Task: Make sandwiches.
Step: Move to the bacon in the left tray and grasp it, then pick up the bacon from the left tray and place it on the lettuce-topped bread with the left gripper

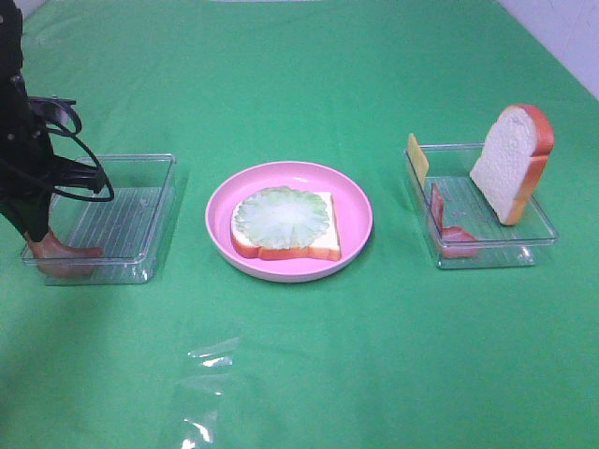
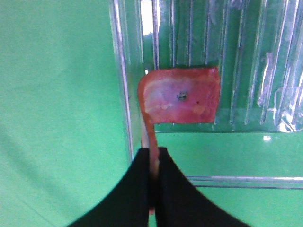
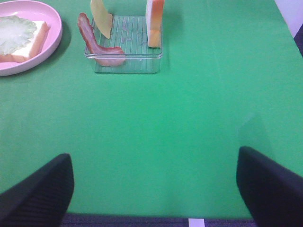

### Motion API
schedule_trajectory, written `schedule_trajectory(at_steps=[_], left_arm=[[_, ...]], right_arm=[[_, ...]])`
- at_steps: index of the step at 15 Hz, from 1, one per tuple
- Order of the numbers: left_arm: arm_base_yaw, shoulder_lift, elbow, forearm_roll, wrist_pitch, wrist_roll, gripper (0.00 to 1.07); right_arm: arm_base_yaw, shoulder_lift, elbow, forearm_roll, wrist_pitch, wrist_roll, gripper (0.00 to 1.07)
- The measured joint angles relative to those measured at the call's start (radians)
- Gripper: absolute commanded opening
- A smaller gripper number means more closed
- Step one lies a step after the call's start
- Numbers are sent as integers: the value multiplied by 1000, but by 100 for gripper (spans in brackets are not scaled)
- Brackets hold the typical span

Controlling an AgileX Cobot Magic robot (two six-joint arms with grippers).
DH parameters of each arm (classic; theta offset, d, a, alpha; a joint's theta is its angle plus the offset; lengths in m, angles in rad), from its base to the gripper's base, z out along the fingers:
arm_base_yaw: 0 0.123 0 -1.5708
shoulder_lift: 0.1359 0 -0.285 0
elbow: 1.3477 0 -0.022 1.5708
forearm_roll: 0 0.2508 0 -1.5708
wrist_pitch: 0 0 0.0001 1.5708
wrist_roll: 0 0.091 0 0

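Everywhere green cloth [image 1: 299,84]; white surround [image 1: 571,28] far right; left gripper [image 2: 154,175] pinching bacon [image 2: 182,101].

Frame centre: a white bread slice [image 1: 328,234] lies flat, a pale green lettuce [image 1: 281,217] round on top. Right: the second slice [image 1: 510,161] stands tilted; yellow cheese [image 1: 417,157] and a red-brown bacon strip [image 1: 447,229] lean nearby. Lower left: a second bacon strip [image 2: 182,97], bent, pinched in the left hand [image 2: 154,163].

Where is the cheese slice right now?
Exterior high view, right side: the cheese slice stands in the right tray, at its far-left corner, behind a bacon strip.
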Motion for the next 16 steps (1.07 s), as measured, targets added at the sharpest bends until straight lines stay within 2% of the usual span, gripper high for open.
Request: schedule_trajectory(at_steps=[5, 8, 9, 10, 12, 13, 16], left_arm=[[0, -11, 0, -3, -1, 4, 0], [0, -68, 0, -58, -1, 38, 0], [0, -95, 0, -86, -1, 57, 0], [0, -138, -11, -156, 1, 120, 0], [0, -152, -56, -250, 28, 181, 0], [0, -152, -73, -278, 35, 194, 0], [0, -152, -167, -444, 49, 256, 0]], right_arm=[[0, 0, 0, 0, 0, 0, 90], [0, 0, 0, 0, 0, 0, 90], [0, 0, 0, 0, 0, 0, 90], [0, 0, 0, 0, 0, 0, 90], [0, 0, 0, 0, 0, 0, 90], [0, 0, 0, 0, 0, 0, 90], [0, 0, 0, 0, 0, 0, 90]])
